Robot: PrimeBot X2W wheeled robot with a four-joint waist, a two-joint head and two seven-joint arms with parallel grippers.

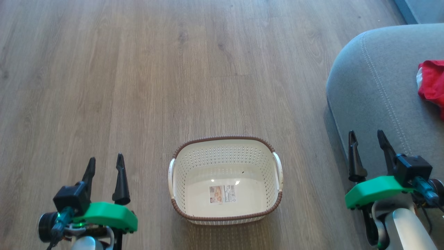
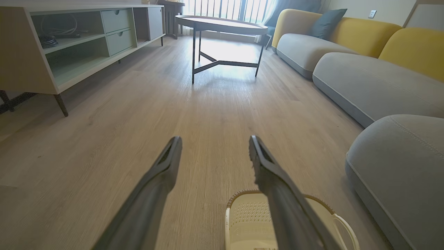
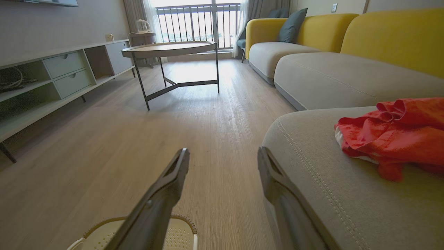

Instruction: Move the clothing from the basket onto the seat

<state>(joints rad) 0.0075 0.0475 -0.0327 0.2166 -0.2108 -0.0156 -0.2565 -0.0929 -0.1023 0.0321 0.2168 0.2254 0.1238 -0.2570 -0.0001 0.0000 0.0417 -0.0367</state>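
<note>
Both arms sit low, fingers pointing forward: left gripper (image 1: 105, 163) spread, left of the basket (image 1: 225, 139); right gripper (image 1: 366, 139) spread at the edge of the seat (image 1: 374, 86). The basket's labelled bottom lies bare; the clothing (image 1: 432, 81), seemingly one heap, rests on the seat

Daylight from the far window (image 3: 197, 24) glares on the floor (image 3: 194, 71). Two glints spot the basket (image 1: 201, 189); wrist views bow at their edges.
</note>
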